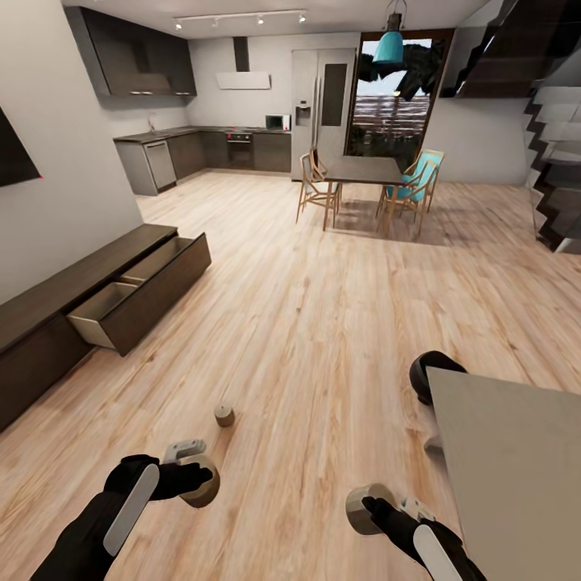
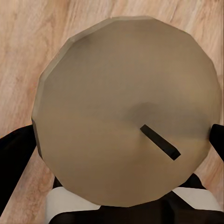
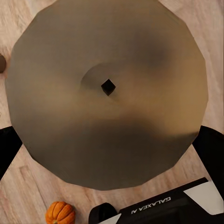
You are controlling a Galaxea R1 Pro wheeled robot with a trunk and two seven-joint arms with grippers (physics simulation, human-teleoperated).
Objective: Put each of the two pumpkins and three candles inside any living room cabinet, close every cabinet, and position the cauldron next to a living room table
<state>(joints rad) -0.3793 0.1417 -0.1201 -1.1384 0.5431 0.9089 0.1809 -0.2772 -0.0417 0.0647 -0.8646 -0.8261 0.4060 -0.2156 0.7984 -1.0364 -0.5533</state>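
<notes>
My left gripper (image 1: pixel 197 478) is shut on a squat beige candle (image 2: pixel 126 112) low over the wood floor. The right gripper (image 1: pixel 369 506) is shut on a second beige candle (image 3: pixel 107 88) beside the grey table (image 1: pixel 516 476). A third candle (image 1: pixel 224 415) stands on the floor just ahead of the left hand. An orange ribbed pumpkin (image 3: pixel 59 213) lies on the floor beneath the right hand. The dark-brown cabinet (image 1: pixel 48 307) runs along the left wall, its wide drawer (image 1: pixel 121 311) pulled open and showing a pale inside. A black cauldron (image 1: pixel 430 375) sits on the floor at the table's far corner.
Open wood floor stretches ahead to a dining table with chairs (image 1: pixel 363 171) and a kitchen (image 1: pixel 202 149) at the back. A staircase (image 1: pixel 557 161) rises at the right. The open drawer juts into the floor space on the left.
</notes>
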